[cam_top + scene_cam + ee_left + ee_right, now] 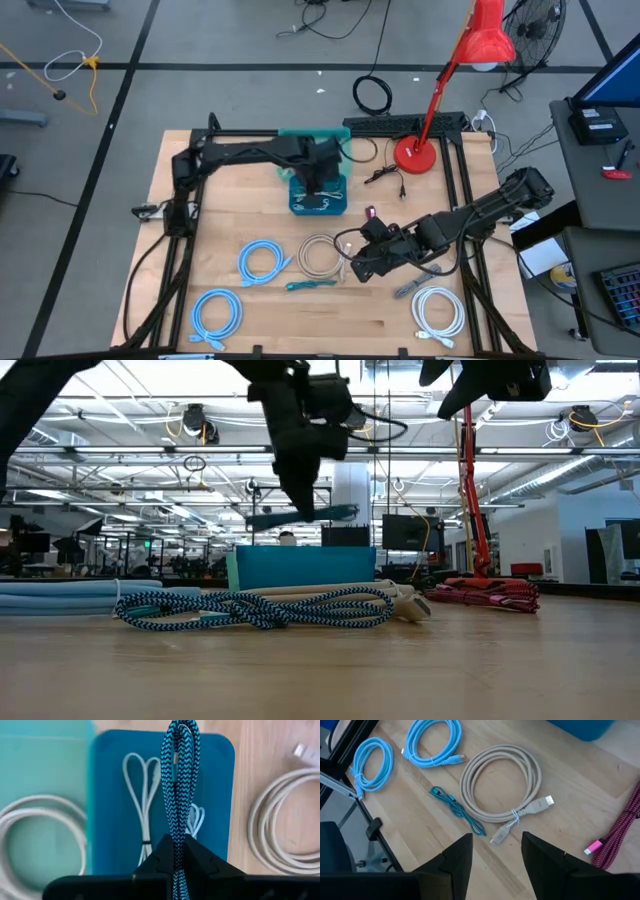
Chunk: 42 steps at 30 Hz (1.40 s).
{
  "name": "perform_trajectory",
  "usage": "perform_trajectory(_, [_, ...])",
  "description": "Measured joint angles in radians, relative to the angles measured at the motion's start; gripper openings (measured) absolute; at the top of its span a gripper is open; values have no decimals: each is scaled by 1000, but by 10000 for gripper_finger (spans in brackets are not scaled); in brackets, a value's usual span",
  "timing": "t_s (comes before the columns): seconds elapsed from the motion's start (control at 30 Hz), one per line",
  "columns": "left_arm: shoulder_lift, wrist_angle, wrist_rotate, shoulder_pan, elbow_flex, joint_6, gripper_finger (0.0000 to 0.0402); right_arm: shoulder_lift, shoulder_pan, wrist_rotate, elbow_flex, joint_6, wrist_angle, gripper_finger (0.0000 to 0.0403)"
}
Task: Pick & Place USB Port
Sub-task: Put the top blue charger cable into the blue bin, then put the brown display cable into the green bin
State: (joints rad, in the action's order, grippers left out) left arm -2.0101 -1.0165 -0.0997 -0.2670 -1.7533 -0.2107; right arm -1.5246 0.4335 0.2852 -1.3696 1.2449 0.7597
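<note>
My left gripper (176, 842) is shut on a teal-and-black braided cable bundle (180, 770) and hangs over the blue bin (296, 205), which holds thin white cables (142, 785). In the low view the held bundle (300, 515) floats above the bin (300, 568). My right gripper (497, 845) is open and hovers over the table's near middle (358, 265). It stands above a beige coil (500, 780) and a second braided cable (457, 810), which lies flat on the wood (250, 608). My left gripper pinches the folded braided bundle between its two fingers (200, 857), about midway along its length (176, 827). Several strands lie together in the hold. The fingers come from above and lie across the bundle. It sits roughly level, lifted clear above the blue bin.
A teal tray (300, 140) with a white coil (35, 820) adjoins the blue bin on its far side. Two light-blue coils (262, 262) (215, 312), a white coil (438, 310) and a grey cable (410, 290) lie on the near half. A red lamp base (415, 155) stands far right.
</note>
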Motion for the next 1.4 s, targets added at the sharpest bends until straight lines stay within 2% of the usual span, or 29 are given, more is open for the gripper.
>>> perform_trajectory(0.37, [-49, 55, 59, 21, -1, -87, 16, 0, 0, 1, 0, 8, 0, 162])
perform_trajectory(0.63, [-50, 83, 121, 20, -1, -91, 111, 0, 0, 1, 0, 16, 0, 162])
perform_trajectory(0.8, [-50, 68, 211, 20, -1, -83, 141, 0, 0, 1, 0, 27, 0, 162])
perform_trajectory(1.2, [-39, -135, 232, 62, -1, -10, 147, 0, 0, 1, 0, 10, 0, 162])
perform_trajectory(1.4, [43, -178, 232, 99, -4, 63, 147, 0, 0, -2, 0, -24, -2, 162])
